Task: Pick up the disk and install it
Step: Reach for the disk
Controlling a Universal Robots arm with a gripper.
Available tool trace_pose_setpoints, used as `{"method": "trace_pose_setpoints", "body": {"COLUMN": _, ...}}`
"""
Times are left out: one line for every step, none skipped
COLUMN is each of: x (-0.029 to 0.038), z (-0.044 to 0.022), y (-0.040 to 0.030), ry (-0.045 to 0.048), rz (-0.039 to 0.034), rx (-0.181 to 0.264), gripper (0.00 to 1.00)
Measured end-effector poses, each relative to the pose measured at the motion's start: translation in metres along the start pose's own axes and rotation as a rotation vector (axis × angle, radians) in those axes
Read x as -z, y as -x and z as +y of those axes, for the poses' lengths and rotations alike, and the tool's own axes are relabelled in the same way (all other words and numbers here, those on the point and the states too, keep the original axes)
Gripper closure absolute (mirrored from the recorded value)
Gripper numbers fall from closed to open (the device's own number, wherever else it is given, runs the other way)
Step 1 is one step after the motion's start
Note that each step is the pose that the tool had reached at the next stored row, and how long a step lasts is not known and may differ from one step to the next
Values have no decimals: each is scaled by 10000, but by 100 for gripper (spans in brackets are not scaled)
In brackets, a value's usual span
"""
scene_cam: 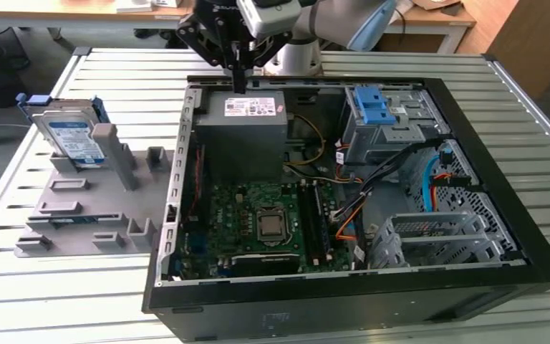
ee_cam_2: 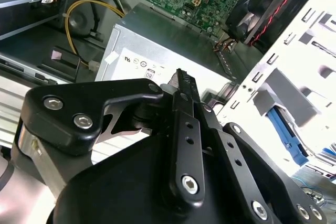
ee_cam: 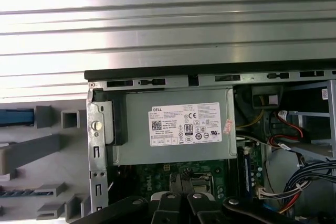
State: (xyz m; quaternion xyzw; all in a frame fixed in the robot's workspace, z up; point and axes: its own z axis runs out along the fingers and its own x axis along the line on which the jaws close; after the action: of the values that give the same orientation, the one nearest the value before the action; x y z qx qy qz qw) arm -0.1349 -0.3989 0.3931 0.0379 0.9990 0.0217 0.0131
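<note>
- Tool [scene_cam: 240,83] hangs over the open computer case [scene_cam: 351,290], at the end where the arm comes in, with its fingers drawn narrow, close against each other and nothing held between them.
- Directly under the tool sits the grey power supply box [scene_cam: 246,136] with its white label up. In the exterior view the fingertips point down at the box's edge nearest the case wall.
- In the second wrist view the black fingers [ee_cam_2: 184,93] lie side by side, and the power supply box [ee_cam_2: 157,45] shows just past their tips.
- Beyond the box from the tool lies the green motherboard [scene_cam: 256,215], flat in the bottom of the case.
- To the exterior view's right of the tool, inside the case, stands a metal drive cage with a blue latch [scene_cam: 375,107] on top.
- Well apart from the tool, outside the case on the exterior view's left, the disk [scene_cam: 72,136] stands upright on its edge in a grey holder [scene_cam: 74,204], label showing, with its blue carrier around it.
- Holder and case both rest on the slatted metal worktop [scene_cam: 55,304], below the tool's level.
- Tool and disk do not touch.
</note>
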Motion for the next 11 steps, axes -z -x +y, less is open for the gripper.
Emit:
{"method": "trace_pose_setpoints", "body": {"x": 0, "z": 0, "y": -2, "ry": -1, "rz": 0, "rx": 0, "gripper": 89}}
{"method": "trace_pose_setpoints", "body": {"x": 0, "z": 0, "y": -5, "ry": -1, "rz": 0, "rx": 0, "gripper": 89}}
{"method": "trace_pose_setpoints", "body": {"x": 0, "z": -1, "y": -7, "ry": 0, "rz": 0, "rx": 0, "gripper": 89}}
{"method": "trace_pose_setpoints", "body": {"x": 0, "z": -1, "y": -9, "ry": 0, "rz": -1, "rx": 0, "gripper": 89}}
{"method": "trace_pose_setpoints", "body": {"x": 0, "z": -1, "y": -11, "ry": 0, "rz": 0, "rx": 0, "gripper": 89}}
{"method": "trace_pose_setpoints", "body": {"x": 0, "z": -1, "y": -14, "ry": -1, "rz": 0, "rx": 0, "gripper": 89}}
{"method": "trace_pose_setpoints", "body": {"x": 0, "z": -1, "y": -16, "ry": 0, "rz": 0, "rx": 0, "gripper": 89}}
{"method": "trace_pose_setpoints", "body": {"x": 0, "z": -1, "y": -18, "ry": 0, "rz": 0, "rx": 0, "gripper": 89}}
{"method": "trace_pose_setpoints", "body": {"x": 0, "z": -2, "y": -20, "ry": 0, "rz": 0, "rx": 0, "gripper": 89}}
{"method": "trace_pose_setpoints", "body": {"x": -1, "z": -2, "y": -22, "ry": 0, "rz": 0, "rx": 0, "gripper": 89}}
{"method": "trace_pose_setpoints", "body": {"x": -1, "z": -2, "y": -24, "ry": 0, "rz": 0, "rx": 0, "gripper": 89}}
